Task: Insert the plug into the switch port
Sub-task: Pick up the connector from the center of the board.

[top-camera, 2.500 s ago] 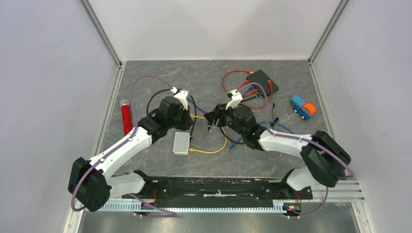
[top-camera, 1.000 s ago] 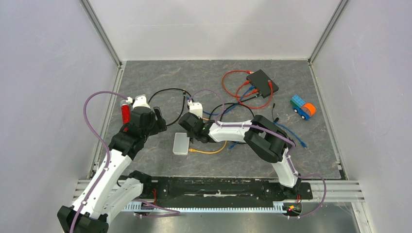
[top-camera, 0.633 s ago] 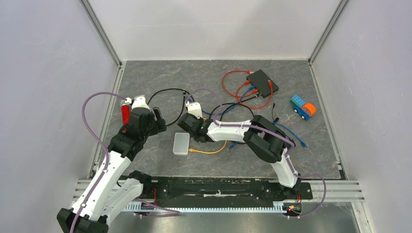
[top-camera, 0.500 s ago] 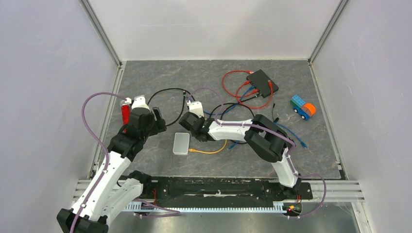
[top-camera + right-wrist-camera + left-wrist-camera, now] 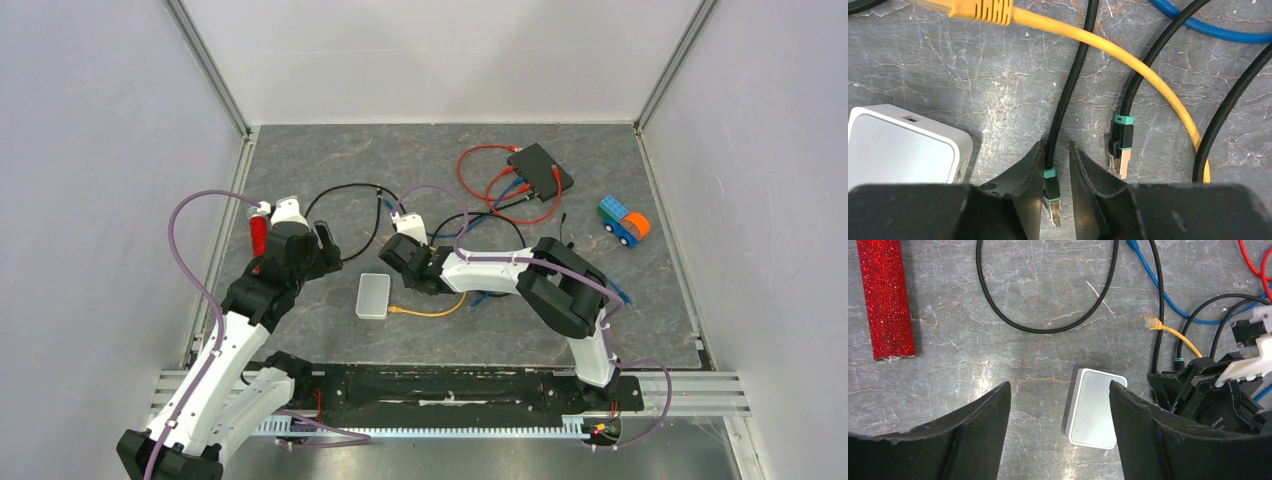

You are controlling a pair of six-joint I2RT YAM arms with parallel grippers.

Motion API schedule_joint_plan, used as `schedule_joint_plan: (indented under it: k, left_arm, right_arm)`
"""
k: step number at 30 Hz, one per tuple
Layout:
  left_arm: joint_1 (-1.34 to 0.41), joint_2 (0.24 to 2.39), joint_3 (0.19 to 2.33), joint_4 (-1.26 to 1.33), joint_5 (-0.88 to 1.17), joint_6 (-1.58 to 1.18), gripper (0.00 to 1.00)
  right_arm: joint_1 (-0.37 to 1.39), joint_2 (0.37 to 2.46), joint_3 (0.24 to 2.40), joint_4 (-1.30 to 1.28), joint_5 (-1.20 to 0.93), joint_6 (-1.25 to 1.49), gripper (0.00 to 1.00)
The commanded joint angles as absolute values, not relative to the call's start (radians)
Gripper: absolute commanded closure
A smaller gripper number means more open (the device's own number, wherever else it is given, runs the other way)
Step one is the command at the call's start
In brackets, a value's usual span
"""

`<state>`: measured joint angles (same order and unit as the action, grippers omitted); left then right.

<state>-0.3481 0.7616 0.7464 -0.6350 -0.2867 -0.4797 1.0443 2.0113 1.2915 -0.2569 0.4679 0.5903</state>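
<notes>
The right gripper [image 5: 1056, 146] stands narrow astride the black cable's plug [image 5: 1051, 189], just beside the white switch [image 5: 898, 145]; whether it grips, I cannot tell. A second plug [image 5: 1120, 145] and a yellow cable [image 5: 1028, 20] lie close by. The left gripper [image 5: 1059, 390] hangs wide to the left of the switch.

Since a second ago, the right gripper [image 5: 408, 277] has moved a little to the right, further from the white box [image 5: 372, 297].

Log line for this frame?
left gripper: open, clear of white switch | right gripper: narrowly open, straddling black cable plug | insertion: not yet done
</notes>
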Motion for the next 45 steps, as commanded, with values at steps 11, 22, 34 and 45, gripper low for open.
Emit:
schedule_joint_plan:
  k: [11,22,34,45]
  left_arm:
    - [-0.341,0.753,0.742,-0.619,-0.258,-0.506,0.23]
    - [-0.342,0.738,0.739,-0.627,-0.248,-0.506,0.24]
    - [-0.341,0.710,0.776,-0.656,-0.228,-0.511,0.25]
    - [-0.342,0.684,0.777,-0.597,-0.143,-0.472,0.25]
  right_arm:
    - [1.084,2.007,1.258,-0.375,0.376,0.540,0.76]
    - [1.090,1.985,1.189,-0.320,0.405,0.522,0.92]
    - [1.028,1.855,1.312,0.154,0.026,0.329,1.00]
    - [0.911,1.863,1.430,0.392,0.056,0.429,1.00]
